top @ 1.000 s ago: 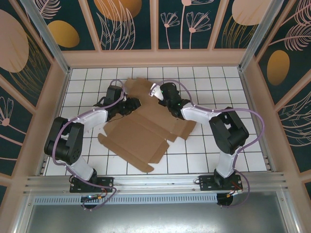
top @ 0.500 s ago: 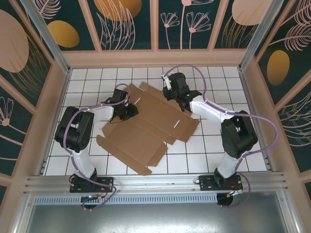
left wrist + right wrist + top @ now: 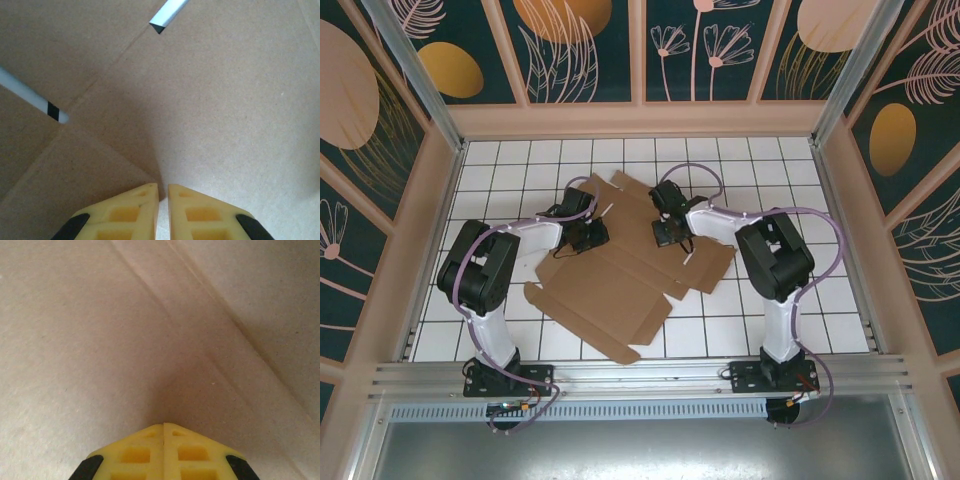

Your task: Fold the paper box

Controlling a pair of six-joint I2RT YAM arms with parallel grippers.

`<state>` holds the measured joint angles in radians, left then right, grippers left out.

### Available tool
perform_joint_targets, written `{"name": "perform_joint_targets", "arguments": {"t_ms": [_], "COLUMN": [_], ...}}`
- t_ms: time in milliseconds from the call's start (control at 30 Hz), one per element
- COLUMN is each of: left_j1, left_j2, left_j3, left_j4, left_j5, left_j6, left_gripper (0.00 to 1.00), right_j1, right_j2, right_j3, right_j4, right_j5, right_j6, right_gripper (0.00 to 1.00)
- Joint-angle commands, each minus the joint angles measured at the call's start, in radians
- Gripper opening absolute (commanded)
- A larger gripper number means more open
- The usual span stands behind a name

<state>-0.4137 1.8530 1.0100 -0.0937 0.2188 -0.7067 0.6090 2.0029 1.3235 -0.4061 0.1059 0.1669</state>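
The paper box (image 3: 630, 262) lies as a flat brown cardboard sheet with flaps and creases in the middle of the tiled table. My left gripper (image 3: 588, 237) points down onto the sheet's left part. In the left wrist view its yellow fingertips (image 3: 163, 186) stand almost together against the cardboard (image 3: 215, 100), with a thin slit between them and nothing in it. My right gripper (image 3: 668, 233) presses onto the sheet's far middle. Its fingertips (image 3: 164, 425) are fully shut, resting on bare cardboard (image 3: 90, 340) beside a crease (image 3: 200, 305).
White tiled table (image 3: 520, 165) with wood-framed, dark floral walls on the left, right and far sides. Two slots cut in the cardboard show the white table through them (image 3: 167, 12) (image 3: 30, 97). The arm bases (image 3: 510, 375) (image 3: 770, 375) sit at the near edge.
The right gripper came down from the sheet's far edge onto its middle and shut. The left gripper narrowed to a slit. The sheet shifted slightly.
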Motion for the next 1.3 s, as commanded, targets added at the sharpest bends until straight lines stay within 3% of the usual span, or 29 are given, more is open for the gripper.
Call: {"name": "perform_joint_targets", "arguments": {"t_ms": [0,233,400,533,633,733,867,967,1100,1267], "left_j1": [0.0,-0.002,-0.033,-0.046,-0.046,-0.046,-0.047,-0.046,-0.047,-0.046], "left_j2": [0.021,0.004,-0.037,-0.05,-0.06,-0.054,0.067,0.194,0.36,0.442], "left_j3": [0.011,-0.031,-0.106,-0.083,0.009,0.133,0.344,0.484,0.64,0.676], "left_j4": [-0.068,-0.057,-0.027,-0.037,-0.078,-0.111,-0.125,-0.113,-0.109,-0.087], "left_j5": [-0.061,-0.003,0.042,0.04,0.023,0.029,0.083,0.094,0.144,0.144], "left_j6": [0.025,0.007,-0.027,-0.033,-0.009,0.013,0.011,-0.005,-0.034,-0.046], "left_gripper": [0.15,0.15,0.15,0.16,0.17,0.19,0.19,0.16,0.12,0.07], "right_j1": [-0.055,-0.057,-0.057,-0.056,-0.097,-0.144,-0.221,-0.284,-0.368,-0.426], "right_j2": [0.135,0.279,0.26,0.227,0.162,0.077,0.016,0.016,0.018,0.069], "right_j3": [0.075,0.299,0.26,0.237,0.222,0.212,0.227,0.249,0.26,0.287], "right_j4": [-0.062,-0.108,-0.067,-0.052,-0.025,0.017,0.052,0.06,0.067,0.061], "right_j5": [0.046,-0.034,-0.122,-0.122,-0.152,-0.255,-0.341,-0.388,-0.35,-0.367], "right_j6": [0.003,-0.028,-0.021,-0.023,-0.026,-0.032,-0.033,-0.026,0.005,0.012], "right_gripper": [0.04,0.05,0.06,0.06,0.09,0.22,0.38,0.44,0.52,0.56]}}
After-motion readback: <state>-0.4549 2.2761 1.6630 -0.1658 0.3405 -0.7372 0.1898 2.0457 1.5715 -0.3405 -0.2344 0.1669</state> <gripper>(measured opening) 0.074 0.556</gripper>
